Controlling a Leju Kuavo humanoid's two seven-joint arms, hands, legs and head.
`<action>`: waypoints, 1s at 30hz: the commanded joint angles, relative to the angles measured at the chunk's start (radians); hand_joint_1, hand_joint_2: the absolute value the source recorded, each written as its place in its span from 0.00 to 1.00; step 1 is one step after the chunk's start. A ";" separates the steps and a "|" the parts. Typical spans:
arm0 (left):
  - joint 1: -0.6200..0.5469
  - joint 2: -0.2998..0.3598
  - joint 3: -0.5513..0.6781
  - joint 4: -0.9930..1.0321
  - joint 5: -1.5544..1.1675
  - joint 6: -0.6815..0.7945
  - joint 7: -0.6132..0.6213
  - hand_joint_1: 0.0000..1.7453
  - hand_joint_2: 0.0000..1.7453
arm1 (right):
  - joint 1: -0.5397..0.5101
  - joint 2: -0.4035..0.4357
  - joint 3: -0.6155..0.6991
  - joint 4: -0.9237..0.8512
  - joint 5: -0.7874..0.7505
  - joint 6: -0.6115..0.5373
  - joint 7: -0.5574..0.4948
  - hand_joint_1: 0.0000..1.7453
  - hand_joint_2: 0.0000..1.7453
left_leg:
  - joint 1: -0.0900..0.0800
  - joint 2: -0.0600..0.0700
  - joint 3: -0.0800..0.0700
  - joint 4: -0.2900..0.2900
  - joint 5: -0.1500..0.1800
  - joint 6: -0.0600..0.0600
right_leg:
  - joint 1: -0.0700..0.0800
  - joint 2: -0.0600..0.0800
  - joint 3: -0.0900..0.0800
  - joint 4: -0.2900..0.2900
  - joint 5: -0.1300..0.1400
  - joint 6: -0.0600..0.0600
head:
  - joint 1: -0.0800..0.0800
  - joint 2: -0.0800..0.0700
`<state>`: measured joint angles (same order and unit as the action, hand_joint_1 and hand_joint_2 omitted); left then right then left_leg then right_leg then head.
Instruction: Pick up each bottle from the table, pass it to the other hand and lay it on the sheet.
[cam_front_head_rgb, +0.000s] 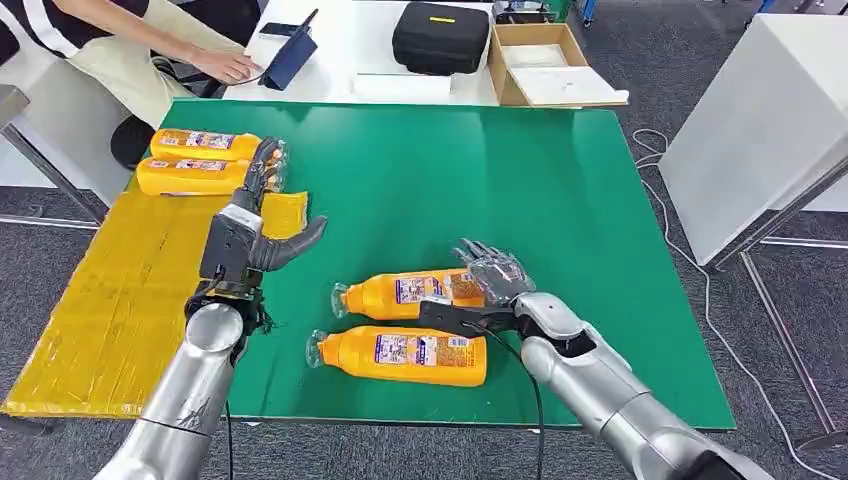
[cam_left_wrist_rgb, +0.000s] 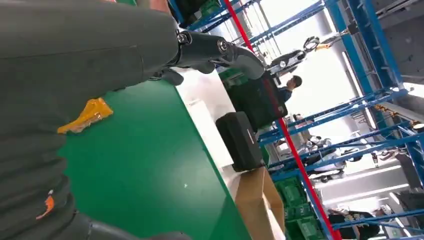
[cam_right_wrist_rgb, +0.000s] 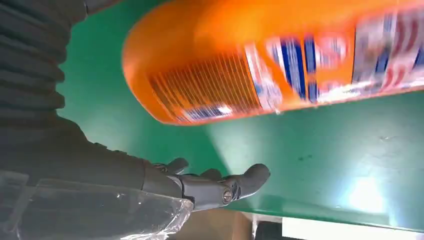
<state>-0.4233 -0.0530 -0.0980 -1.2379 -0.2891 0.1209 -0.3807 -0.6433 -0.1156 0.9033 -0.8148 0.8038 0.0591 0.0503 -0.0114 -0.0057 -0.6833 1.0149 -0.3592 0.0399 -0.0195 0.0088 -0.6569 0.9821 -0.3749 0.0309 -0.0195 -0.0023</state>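
**Right hand beside the upper centre bottle, left hand spread over the sheet**

Lower centre of head view: two orange bottles lying flat on the green table (cam_front_head_rgb: 560, 200), upper bottle (cam_front_head_rgb: 410, 292) just beside right hand (cam_front_head_rgb: 495, 275), fingers spread wide, gripping nothing; contact unclear. Lower bottle (cam_front_head_rgb: 405, 355) lying alongside, near the forearm. Upper left: two laid bottles (cam_front_head_rgb: 195, 160) on the yellow sheet (cam_front_head_rgb: 110, 310), left hand (cam_front_head_rgb: 255, 215) open, fingertips (cam_front_head_rgb: 268, 158) at their right ends.

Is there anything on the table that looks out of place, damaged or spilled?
Nothing stands out. Two orange bottles lie side by side on the yellow sheet, and two more lie on the green table, capped, with no spill visible. The left hand and right hand hold nothing.
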 joint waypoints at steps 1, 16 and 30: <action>-0.042 -0.007 0.022 0.091 0.014 0.000 -0.005 0.00 1.00 | -0.037 0.043 0.029 0.085 -0.004 0.007 -0.004 0.00 1.00 | 0.000 0.000 0.007 -0.001 -0.003 -0.004 | 0.000 -0.001 0.007 0.000 -0.003 -0.003 | 0.000 0.000; -0.036 -0.006 0.024 0.089 0.016 0.003 -0.007 0.00 1.00 | -0.042 0.062 0.031 0.106 -0.004 0.009 -0.008 0.00 1.00 | 0.000 0.000 0.003 -0.001 -0.001 -0.002 | 0.000 0.000 0.002 -0.001 -0.001 -0.001 | 0.000 0.000; -0.033 -0.006 0.026 0.098 0.020 0.011 -0.009 0.00 1.00 | -0.047 0.108 0.036 0.180 -0.005 0.009 -0.019 0.00 1.00 | 0.000 0.000 0.004 -0.001 -0.001 -0.002 | 0.000 0.000 0.004 0.000 -0.001 -0.002 | 0.000 0.000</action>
<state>-0.4230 -0.0534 -0.0965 -1.2165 -0.2728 0.1320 -0.3910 -0.6444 -0.0489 0.9052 -0.7450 0.8019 0.0629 0.0381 -0.0113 -0.0057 -0.6833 1.0148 -0.3592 0.0399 -0.0194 0.0088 -0.6569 0.9821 -0.3749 0.0308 -0.0198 -0.0023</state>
